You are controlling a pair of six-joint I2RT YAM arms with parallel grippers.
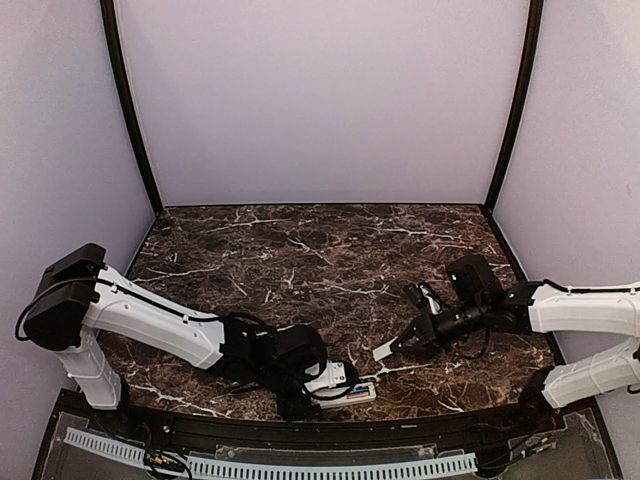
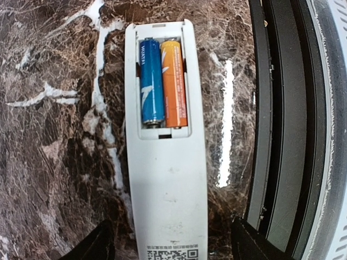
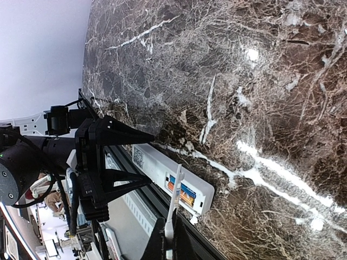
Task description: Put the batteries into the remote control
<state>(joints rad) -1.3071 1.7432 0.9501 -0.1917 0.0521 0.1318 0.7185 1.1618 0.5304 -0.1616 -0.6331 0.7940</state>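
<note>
Near table (image 1: 300, 240) front edge: remote (image 2: 165, 179) back-up, batteries (image 2: 150, 81) both in recess | left gripper (image 2: 173, 246) spread astride remote, gripping nothing | right gripper (image 3: 169, 238) clenched on thin cover (image 3: 174, 200) | risk: unclamped remote slides under cover push; edge-pinched cover pivots, misses slots

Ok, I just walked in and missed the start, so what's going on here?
The remote lies back-up on the table, with the blue battery and the orange battery both seated in its open back. The left gripper hangs over it, open, straddling it without touching. The right gripper pinches a thin white piece, probably the battery cover, off to the side.
</note>
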